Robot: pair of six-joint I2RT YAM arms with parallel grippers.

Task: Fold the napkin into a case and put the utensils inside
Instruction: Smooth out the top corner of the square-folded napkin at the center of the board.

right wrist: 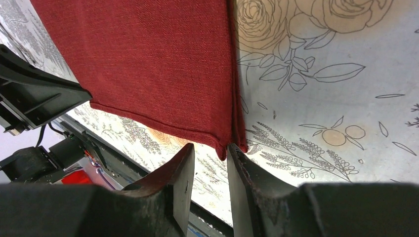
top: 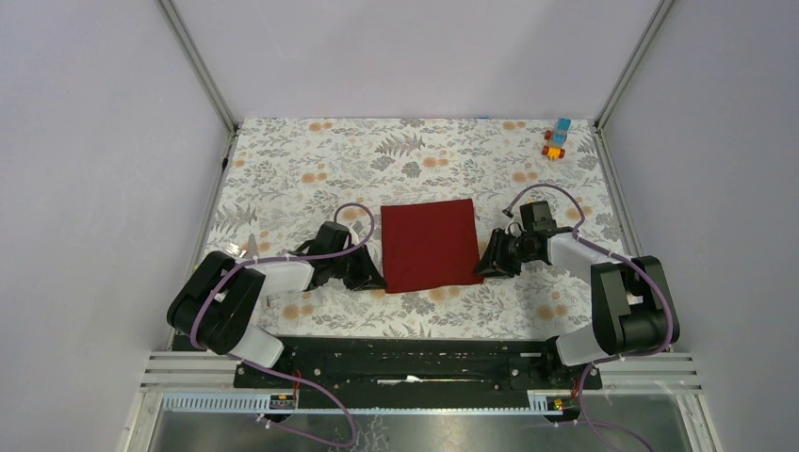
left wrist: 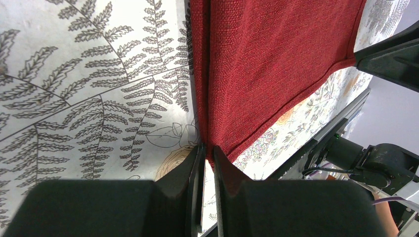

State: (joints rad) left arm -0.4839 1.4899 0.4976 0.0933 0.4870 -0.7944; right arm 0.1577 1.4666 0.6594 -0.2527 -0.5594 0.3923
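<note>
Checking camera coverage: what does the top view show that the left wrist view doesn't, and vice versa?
Top only: the napkin in full outline, the blocks at the table's far right corner, and the left arm. Left wrist only: a close look at the left jaws pinching the napkin's near corner, and its doubled left edge. Both: the napkin, the floral table, and the right jaws at the other near corner.

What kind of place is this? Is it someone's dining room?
Probably a robot test booth, not a home. Plain walls on a metal frame box in the table, and the left arm and right arm are bolted to a rail at its near edge.
</note>
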